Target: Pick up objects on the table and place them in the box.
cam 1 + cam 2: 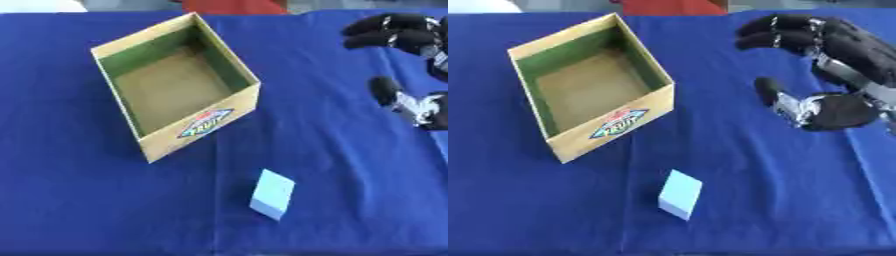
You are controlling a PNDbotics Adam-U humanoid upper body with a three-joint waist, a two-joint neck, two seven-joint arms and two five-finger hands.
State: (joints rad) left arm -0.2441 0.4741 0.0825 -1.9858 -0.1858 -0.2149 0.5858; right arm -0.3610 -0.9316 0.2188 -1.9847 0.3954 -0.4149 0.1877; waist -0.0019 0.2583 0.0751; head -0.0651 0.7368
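A small light-blue block (273, 194) lies on the blue tablecloth near the front edge, just in front of the box's right corner. The cardboard box (111, 47) stands open at the left centre, turned askew, with a green-lined inside that looks empty and a colourful label on its front wall. My right hand (833, 70) hovers at the right, above and behind the block, fingers and thumb spread apart with nothing between them. It is well clear of both the block and the box. My left hand shows in neither view.
The blue cloth (79, 200) covers the whole table. Something red (234, 6) sits beyond the far edge behind the box.
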